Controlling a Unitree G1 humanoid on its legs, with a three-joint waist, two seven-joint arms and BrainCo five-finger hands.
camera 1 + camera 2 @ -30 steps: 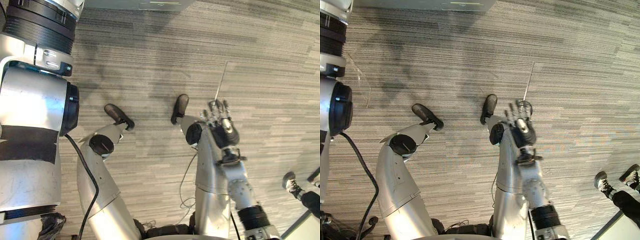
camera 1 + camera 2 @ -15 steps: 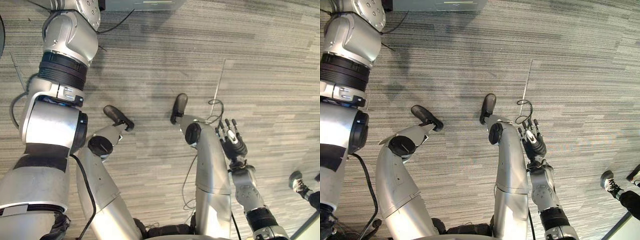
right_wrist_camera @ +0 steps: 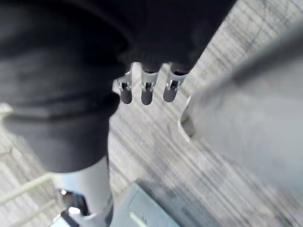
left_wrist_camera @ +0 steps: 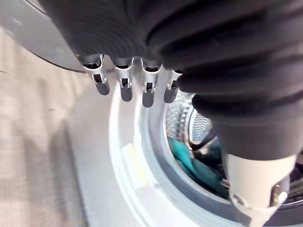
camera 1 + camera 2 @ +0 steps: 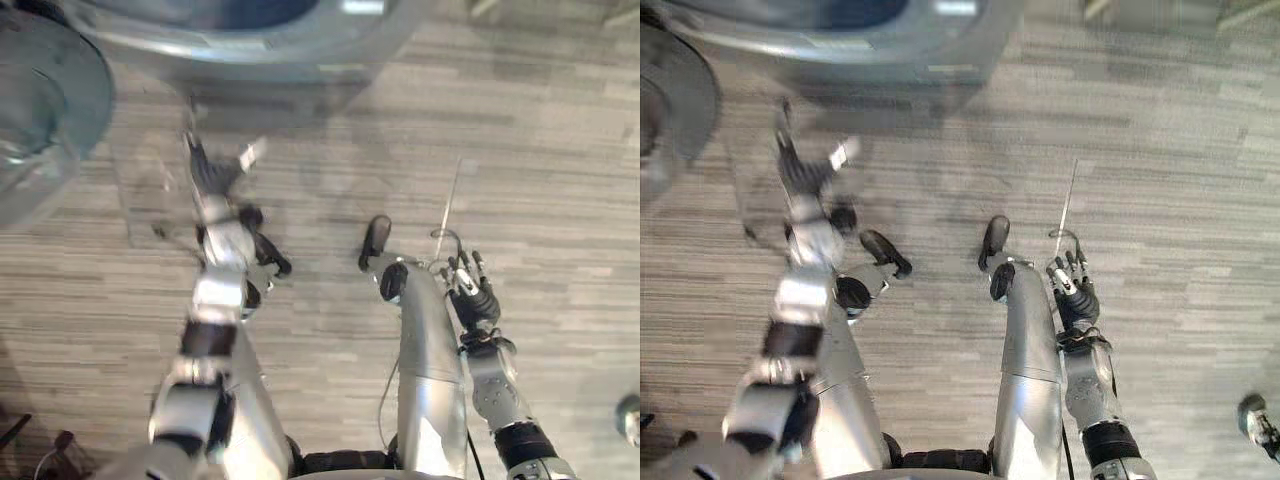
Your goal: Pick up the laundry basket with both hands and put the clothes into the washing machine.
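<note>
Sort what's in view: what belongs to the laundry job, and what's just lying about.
Job:
washing machine
its open door
teal clothes inside the machine
left hand, open, raised toward the machine
right hand, open, held low

Lying about:
a person's shoe on the floor, at the robot's right

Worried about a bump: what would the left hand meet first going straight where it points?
The left hand would probably meet the washing machine, near its open drum; depth is unclear.
</note>
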